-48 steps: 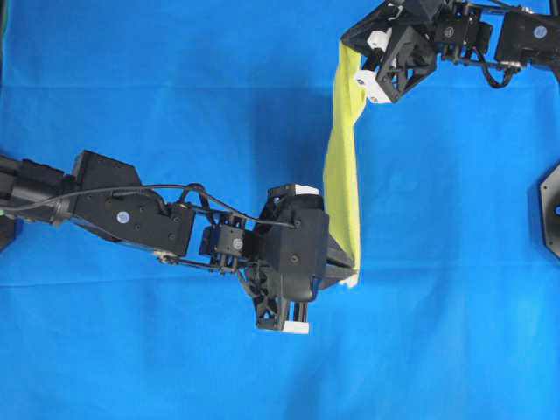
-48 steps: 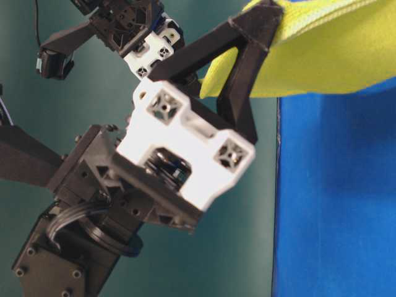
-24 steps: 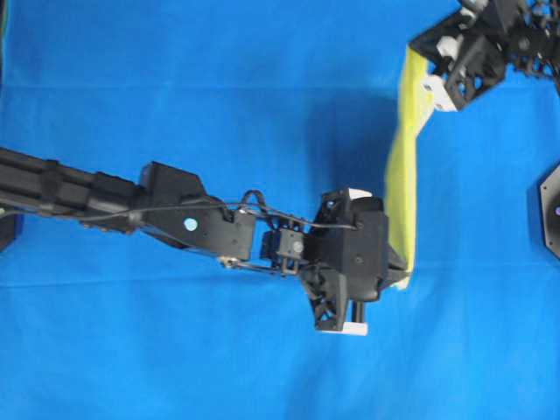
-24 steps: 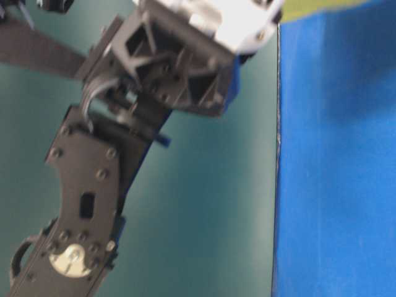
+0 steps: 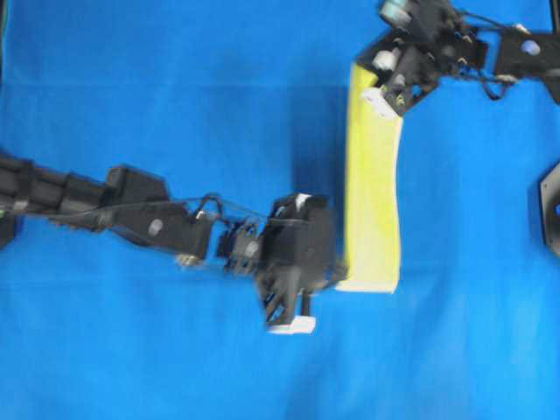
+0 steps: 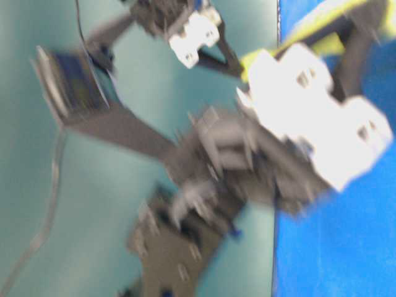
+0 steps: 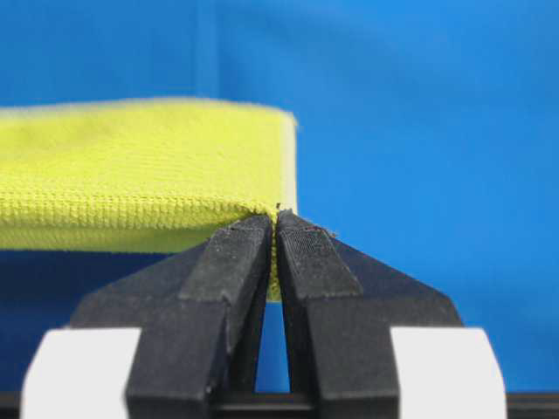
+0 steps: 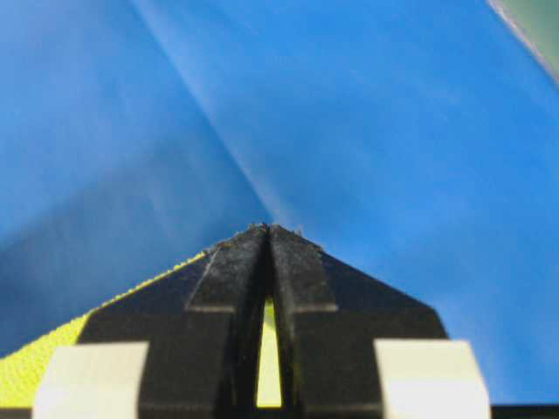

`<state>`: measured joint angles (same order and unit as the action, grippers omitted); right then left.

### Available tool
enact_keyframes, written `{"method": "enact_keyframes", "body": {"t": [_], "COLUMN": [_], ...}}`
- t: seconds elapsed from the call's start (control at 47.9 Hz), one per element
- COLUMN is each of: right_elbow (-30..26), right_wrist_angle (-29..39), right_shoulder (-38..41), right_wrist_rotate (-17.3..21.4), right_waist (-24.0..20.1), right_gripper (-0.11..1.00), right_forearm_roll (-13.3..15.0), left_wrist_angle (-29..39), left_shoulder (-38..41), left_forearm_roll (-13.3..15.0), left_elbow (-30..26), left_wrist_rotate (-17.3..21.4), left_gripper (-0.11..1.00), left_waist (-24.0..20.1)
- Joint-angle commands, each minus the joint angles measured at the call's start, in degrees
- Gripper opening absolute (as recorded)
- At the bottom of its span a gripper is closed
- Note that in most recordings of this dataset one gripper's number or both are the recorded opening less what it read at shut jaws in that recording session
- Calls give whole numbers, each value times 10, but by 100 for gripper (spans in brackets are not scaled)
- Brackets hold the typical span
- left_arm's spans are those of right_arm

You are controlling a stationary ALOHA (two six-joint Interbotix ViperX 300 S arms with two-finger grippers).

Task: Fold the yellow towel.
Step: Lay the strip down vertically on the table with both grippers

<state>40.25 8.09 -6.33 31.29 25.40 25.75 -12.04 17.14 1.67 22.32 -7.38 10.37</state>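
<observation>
yellow towel (image 5: 373,206) — pinched between both tools

A robotics lab bench is suggested: the work surface is covered by a large blue cloth (image 5: 175,87), a plain teal backdrop (image 6: 62,185) is seen behind it, and two black robot arms (image 5: 131,214) with exposed cabling are mounted there.

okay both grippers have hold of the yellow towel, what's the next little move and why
Probably lower both grippers together to lay the towel flat. The left gripper and right gripper are each shut on a corner of the yellow towel, which shows as a narrow strip stretched between them over the blue cloth. It looks held up rather than resting, so opening now would likely let it crumple.
</observation>
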Motion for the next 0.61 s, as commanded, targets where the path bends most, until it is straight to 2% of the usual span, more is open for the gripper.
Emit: {"method": "enact_keyframes", "body": {"t": [0.0,0.083,0.209,0.438,0.584], "right_elbow": [-47,-71,-91,-90,-87], "right_wrist_angle": [-11,-12,-11,-11,-14], "right_shoulder": [33,60,83,85,85], "right_wrist_rotate": [-2,-2,-2,-8,-18], "right_waist": [-8,-15,-20,-27,-34], "right_gripper": [1,1,1,1,1], "right_forearm_roll": [1,1,1,2,15], "left_wrist_angle": [-7,-7,-10,-11,-11], "left_shoulder": [-38,-51,-64,-66,-63], "left_forearm_roll": [1,1,1,0,0], "left_elbow": [28,64,96,99,91], "left_wrist_rotate": [-18,-37,-44,-39,-38], "left_gripper": [2,2,2,2,2], "left_waist": [11,12,13,14,11]}}
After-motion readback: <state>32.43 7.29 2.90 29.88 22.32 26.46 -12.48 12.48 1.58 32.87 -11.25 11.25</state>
